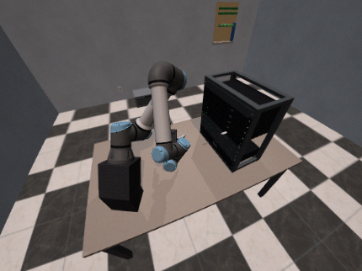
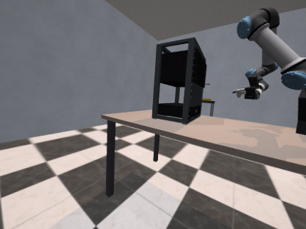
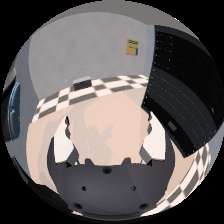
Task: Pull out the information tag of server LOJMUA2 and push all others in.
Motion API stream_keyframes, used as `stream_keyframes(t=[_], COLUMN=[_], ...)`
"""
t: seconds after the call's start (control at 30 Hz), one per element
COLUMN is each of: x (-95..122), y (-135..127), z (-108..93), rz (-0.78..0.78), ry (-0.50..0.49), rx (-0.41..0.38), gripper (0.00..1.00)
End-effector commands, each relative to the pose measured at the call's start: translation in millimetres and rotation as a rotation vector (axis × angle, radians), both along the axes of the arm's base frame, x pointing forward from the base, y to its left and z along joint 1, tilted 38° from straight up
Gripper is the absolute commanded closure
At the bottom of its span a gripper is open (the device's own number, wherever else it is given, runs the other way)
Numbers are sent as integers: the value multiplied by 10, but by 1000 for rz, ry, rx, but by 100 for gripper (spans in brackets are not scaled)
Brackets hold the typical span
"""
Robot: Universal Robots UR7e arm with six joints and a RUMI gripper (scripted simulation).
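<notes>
A black server rack (image 1: pixel 242 118) stands on the right part of the table, its front of stacked servers facing my arm. One light information tag (image 1: pixel 224 132) sticks out from the front about halfway down; the other tags look flush, and no printed tag is readable. The rack also shows in the exterior view (image 2: pixel 178 80) and at the right edge of the wrist view (image 3: pixel 182 85). My gripper (image 2: pixel 238 90) is open and empty, well above the table and apart from the rack's front. Both fingers show in the wrist view (image 3: pixel 107 132).
The arm's black base block (image 1: pixel 119 183) stands at the table's left side. The table edge runs close behind and to the right of the rack. A poster (image 1: pixel 225 22) hangs on the back wall.
</notes>
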State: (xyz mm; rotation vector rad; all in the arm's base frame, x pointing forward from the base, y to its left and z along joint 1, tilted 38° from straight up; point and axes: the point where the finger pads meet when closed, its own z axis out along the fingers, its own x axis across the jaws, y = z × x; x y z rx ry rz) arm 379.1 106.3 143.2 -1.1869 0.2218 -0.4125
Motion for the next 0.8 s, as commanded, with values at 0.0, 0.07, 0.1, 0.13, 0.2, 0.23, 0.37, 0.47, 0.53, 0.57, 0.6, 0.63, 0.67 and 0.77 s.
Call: stream_keyframes(t=[0.0,0.07,0.1,0.13,0.2,0.23,0.37,0.47,0.53,0.57,0.6,0.63,0.67,0.77], x=[3,5,6,7,9,10,16,17,21,22,24,26,28,35], y=[-9,-13,-15,-18,-23,-26,-38,-41,-48,-51,-55,-59,-63,-75], z=[51,73,83,94,115,126,168,178,198,209,219,229,239,269], rz=[0,0,1,1,1,1,1,1,2,2,2,2,2,2], ry=[20,29,34,39,48,52,71,75,85,89,94,98,103,117], rx=[31,45,52,59,72,79,107,114,127,134,141,148,155,175], gripper=[0,0,0,0,0,0,0,0,0,0,0,0,0,0])
